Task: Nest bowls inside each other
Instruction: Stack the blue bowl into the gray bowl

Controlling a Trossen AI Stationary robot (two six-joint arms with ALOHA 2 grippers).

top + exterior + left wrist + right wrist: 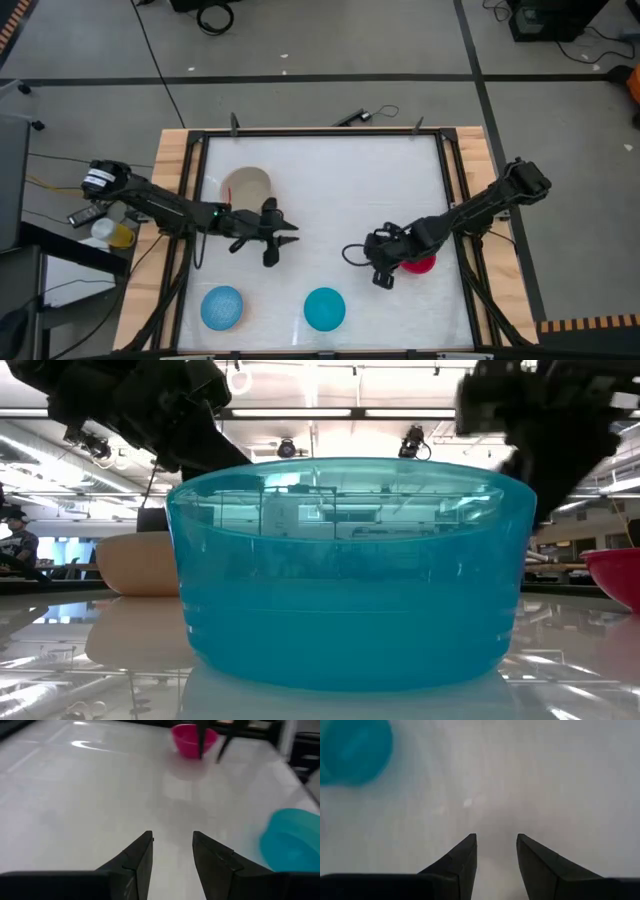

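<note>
Several bowls stand upright on their bases on the white table. A teal bowl [324,309] [350,570] is near the front edge, with a light blue bowl [222,307] to its left. A peach-cream bowl [246,186] [140,565] is at the far left. A red bowl [421,264] [194,740] is at the right, partly under my right arm. My left gripper [290,233] [172,837] hangs open over bare table right of the peach bowl, pointing at the red bowl. My right gripper [372,262] [496,839] is open, tipped down over bare table just left of the red bowl.
A dark frame [320,132] and wooden boards border the table. Bare white surface lies between the two grippers and along the far side. A small bottle and clutter [108,230] sit off the table's left edge.
</note>
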